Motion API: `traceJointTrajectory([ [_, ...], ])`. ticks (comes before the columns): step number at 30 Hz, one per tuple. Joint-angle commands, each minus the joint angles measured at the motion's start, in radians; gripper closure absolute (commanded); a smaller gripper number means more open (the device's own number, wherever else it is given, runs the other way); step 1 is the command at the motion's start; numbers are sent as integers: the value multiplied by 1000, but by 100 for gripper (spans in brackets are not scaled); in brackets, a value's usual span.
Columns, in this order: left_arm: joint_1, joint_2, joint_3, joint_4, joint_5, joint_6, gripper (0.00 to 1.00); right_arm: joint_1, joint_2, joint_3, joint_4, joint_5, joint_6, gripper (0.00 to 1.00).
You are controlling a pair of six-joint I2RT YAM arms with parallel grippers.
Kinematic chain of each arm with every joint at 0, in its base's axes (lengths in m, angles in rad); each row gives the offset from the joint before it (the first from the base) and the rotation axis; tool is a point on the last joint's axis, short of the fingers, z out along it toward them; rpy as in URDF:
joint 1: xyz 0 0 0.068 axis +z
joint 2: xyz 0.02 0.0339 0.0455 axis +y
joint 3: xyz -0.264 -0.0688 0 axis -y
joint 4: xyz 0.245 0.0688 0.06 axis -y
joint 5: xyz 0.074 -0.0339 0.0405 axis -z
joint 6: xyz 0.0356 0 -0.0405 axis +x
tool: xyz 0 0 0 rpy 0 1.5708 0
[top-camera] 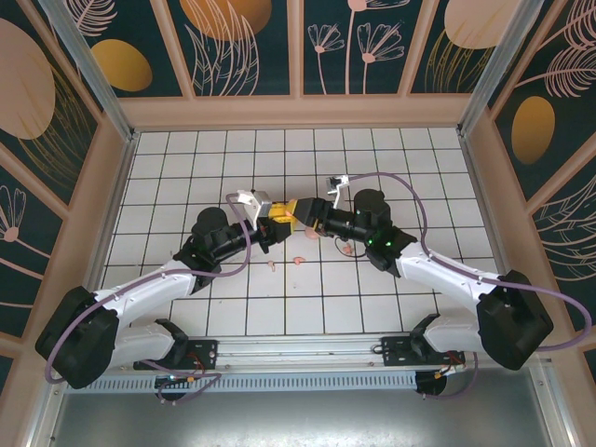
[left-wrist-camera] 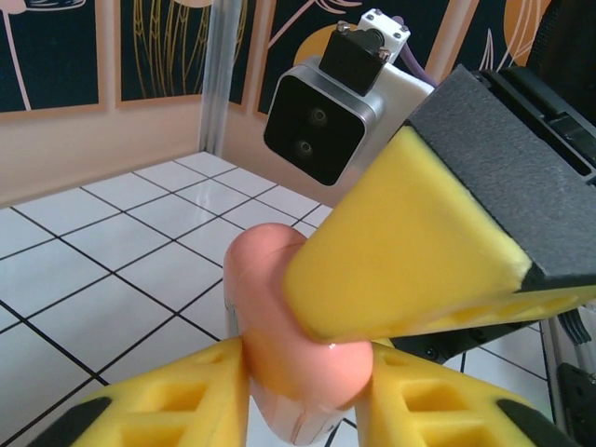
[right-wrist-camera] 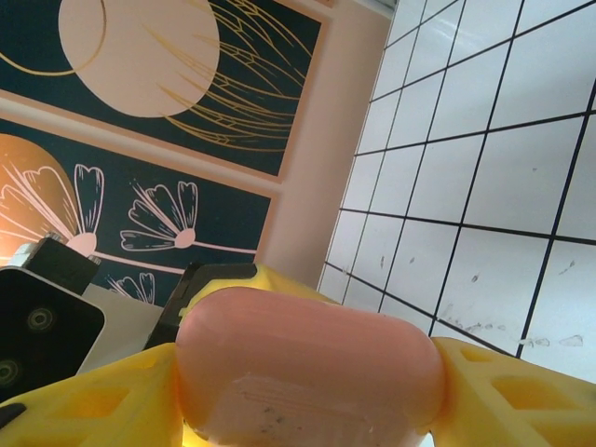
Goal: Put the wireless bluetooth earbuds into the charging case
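Both grippers pinch the charging case point(right-wrist-camera: 307, 363) above the desk point(top-camera: 186, 158): the right gripper point(top-camera: 302, 214) spans its long axis end to end, the left gripper point(top-camera: 277, 221) squeezes its narrower width.

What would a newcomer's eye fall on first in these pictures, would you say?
First, the two arms nose to nose over the middle of the white tiled table. There the left gripper and the right gripper both have yellow fingers pressed against the salmon-pink charging case. Dark floral panels line the walls around.
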Motion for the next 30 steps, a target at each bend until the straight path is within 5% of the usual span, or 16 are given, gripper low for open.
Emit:
traceJointTrajectory([
  [1, 0, -13, 27, 53, 11, -6, 74, 20, -1, 7, 43, -46, -8, 38],
  [12, -1, 4, 21, 49, 51, -6, 86, -33, -125, -30, -36, 16, -159, 18],
  [17, -1, 19, 15, 55, 110, 14, 88, -91, -230, -71, -45, 4, -322, 19],
  [30, 0, 71, 191, -16, 459, 40, 86, -265, -370, 75, -465, -488, -1272, 36],
])
